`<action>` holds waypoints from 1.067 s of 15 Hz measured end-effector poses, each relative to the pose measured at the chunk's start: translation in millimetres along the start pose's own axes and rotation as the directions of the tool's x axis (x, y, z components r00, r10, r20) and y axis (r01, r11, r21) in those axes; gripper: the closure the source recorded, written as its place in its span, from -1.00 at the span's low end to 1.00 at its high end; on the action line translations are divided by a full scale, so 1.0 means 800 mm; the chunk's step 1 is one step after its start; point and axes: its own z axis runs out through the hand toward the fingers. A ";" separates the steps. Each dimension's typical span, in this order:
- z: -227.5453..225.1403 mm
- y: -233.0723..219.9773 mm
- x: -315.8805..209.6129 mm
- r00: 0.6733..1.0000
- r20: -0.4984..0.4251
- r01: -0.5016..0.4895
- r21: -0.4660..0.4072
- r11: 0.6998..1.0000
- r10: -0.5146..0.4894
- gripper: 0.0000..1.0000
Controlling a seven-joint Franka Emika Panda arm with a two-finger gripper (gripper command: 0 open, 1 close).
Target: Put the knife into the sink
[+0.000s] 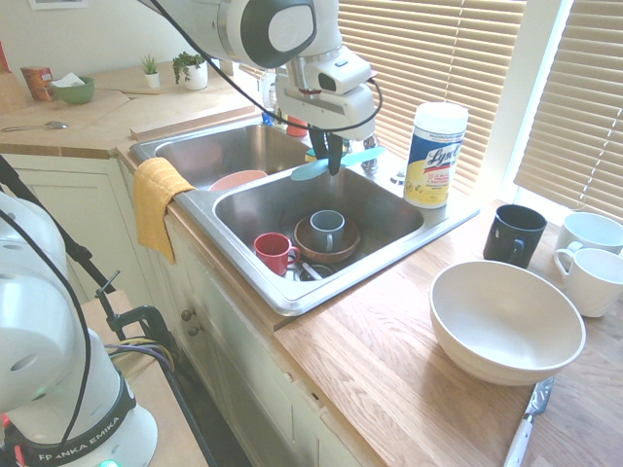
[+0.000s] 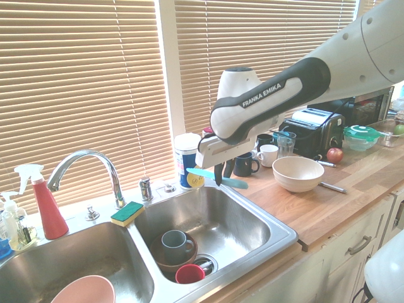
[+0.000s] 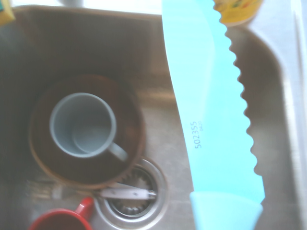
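My gripper is shut on the turquoise knife, holding it roughly level in the air over the back part of the sink. From the other side, the knife hangs in the gripper above the sink's far rim. The wrist view looks down past the serrated knife into the basin. On the bottom stand a grey mug in a brown bowl and a red mug, with utensils by the drain.
A Lysol canister stands on the rim close behind the gripper. The second basin holds a pink bowl; a yellow cloth hangs over its edge. On the wooden counter are a white bowl, a silver knife and mugs. A faucet and sponge sit behind the divider.
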 end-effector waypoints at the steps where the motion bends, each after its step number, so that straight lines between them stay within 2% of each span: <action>1: 0.016 -0.005 -0.011 1.000 -0.010 -0.024 -0.001 1.000 0.024 1.00; 4: 0.071 -0.020 -0.044 0.997 0.006 -0.082 -0.008 0.997 0.082 1.00; 7: 0.121 -0.029 -0.061 0.994 0.037 -0.099 -0.006 0.995 0.099 1.00; 12: 0.224 -0.003 -0.050 0.985 0.064 -0.159 -0.045 0.986 0.162 1.00; 16: 0.289 0.016 -0.059 0.981 0.086 -0.169 -0.083 0.982 0.176 1.00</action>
